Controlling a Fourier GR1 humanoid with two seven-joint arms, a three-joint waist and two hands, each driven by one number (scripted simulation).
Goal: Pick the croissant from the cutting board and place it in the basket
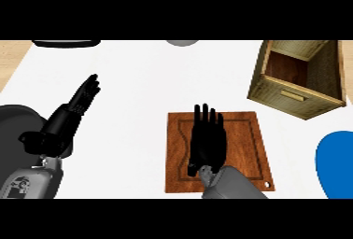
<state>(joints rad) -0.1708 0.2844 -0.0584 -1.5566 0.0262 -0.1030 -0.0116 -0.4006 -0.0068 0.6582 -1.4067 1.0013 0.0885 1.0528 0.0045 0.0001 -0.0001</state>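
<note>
One left hand (81,100) rests at the left, fingers straight and close together, holding nothing. One cutting board (241,154) lies mid-counter, its long axis running away from the robot. The right hand (208,140) lies flat over it, fingers straight; the croissant is not visible, possibly hidden beneath. One basket (298,77) stands upper right, a blue object (336,161) below it.

single head view, steeply down on the counter (138,79), fairly close, far edge perhaps cropped
</note>
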